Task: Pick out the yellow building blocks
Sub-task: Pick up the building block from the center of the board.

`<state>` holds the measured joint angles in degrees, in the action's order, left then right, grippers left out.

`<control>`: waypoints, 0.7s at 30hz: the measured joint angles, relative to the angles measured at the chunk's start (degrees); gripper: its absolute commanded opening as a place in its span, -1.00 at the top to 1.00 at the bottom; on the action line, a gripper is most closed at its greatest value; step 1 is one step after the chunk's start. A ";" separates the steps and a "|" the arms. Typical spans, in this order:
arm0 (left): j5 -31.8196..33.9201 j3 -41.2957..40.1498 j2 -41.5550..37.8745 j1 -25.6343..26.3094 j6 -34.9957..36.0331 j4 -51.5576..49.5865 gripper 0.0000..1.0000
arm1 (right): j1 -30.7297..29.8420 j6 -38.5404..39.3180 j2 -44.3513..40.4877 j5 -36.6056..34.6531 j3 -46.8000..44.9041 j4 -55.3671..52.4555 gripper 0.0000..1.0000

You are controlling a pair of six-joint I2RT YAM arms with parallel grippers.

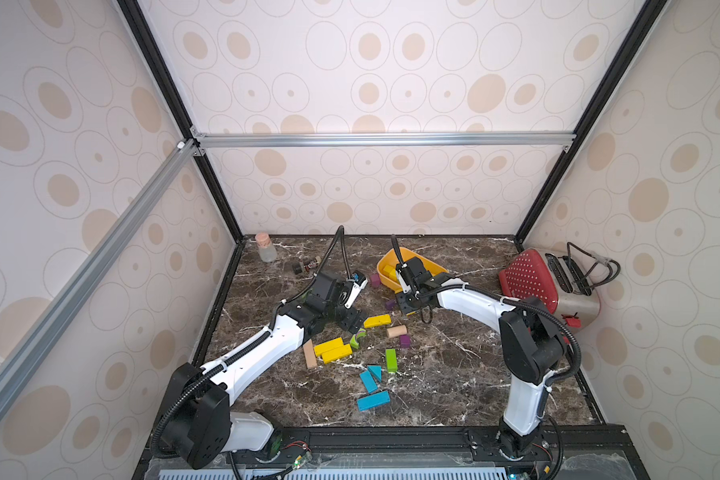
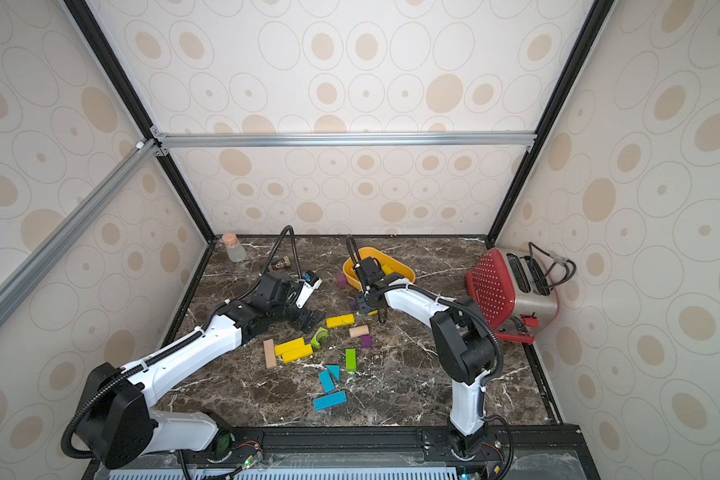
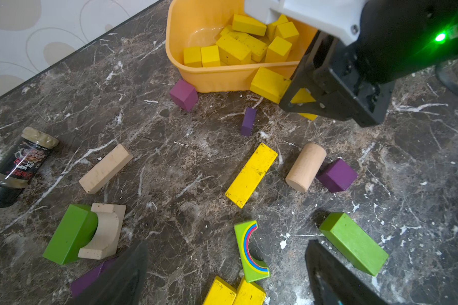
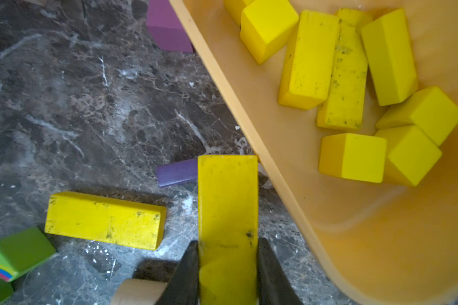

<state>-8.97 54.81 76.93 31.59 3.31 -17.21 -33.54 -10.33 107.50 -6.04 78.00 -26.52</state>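
Right jaws: pinching one yellow bar (image 4: 228, 224) by its end; far end just beside the orange tub (image 4: 315, 224) rim, seemingly outside it.
Left jaws: spread, empty, above the mixed blocks.
Yellow building blocks (image 3: 238, 45): mostly heaped in the tub; loose bar (image 1: 377, 321) and paired bars (image 1: 332, 349) on the tabletop (image 1: 454, 374).
Risk, rim strike: likely if carried across too low; tub shoved, or bar levered from the grip.
Risk, end grip: long overhang, prone to pivoting.
Risk, purple bar (image 4: 176, 171): close alongside, easily knocked.
Open room: bare floor at one end of the tub; free tabletop toward the toaster (image 1: 528, 282).
Tight side: left jaws near, across the scatter.
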 measured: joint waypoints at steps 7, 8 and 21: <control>-0.90 0.02 0.04 0.00 -0.04 0.00 -0.83 | 0.00 1.55 -1.42 0.81 -0.04 0.02 0.73; -1.11 0.09 0.13 0.00 -0.07 0.00 -0.83 | 0.00 1.84 -1.57 1.07 -0.04 0.04 0.74; -3.67 2.47 3.19 0.00 -0.46 -0.92 -0.79 | 0.00 3.56 -4.26 2.01 -0.22 0.48 0.76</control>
<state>-12.64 57.28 80.12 31.59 2.85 -18.13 -33.54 -6.76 103.24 -4.03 77.78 -26.04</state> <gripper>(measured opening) 0.894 0.315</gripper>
